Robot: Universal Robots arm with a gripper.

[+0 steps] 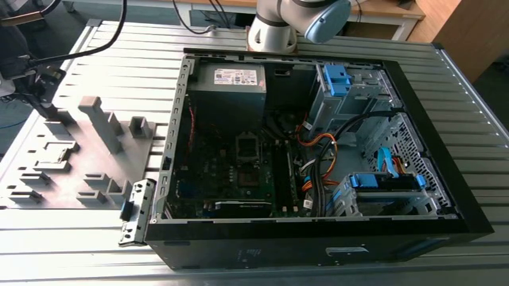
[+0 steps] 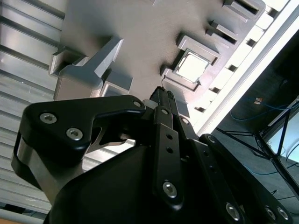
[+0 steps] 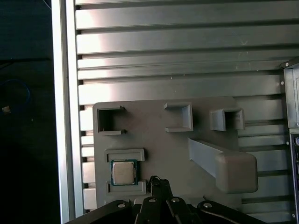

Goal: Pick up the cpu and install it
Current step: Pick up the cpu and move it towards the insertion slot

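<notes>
The arm (image 1: 296,22) is cut off by the top edge of the exterior view; in the second wrist view the black body of the hand (image 2: 162,95) hides much of the grey tray (image 2: 140,42); the cpu (image 2: 191,66) there shines so white that its top is hard to make out; in the first wrist view the computer case (image 3: 293,98) is cut off at the edge.
</notes>
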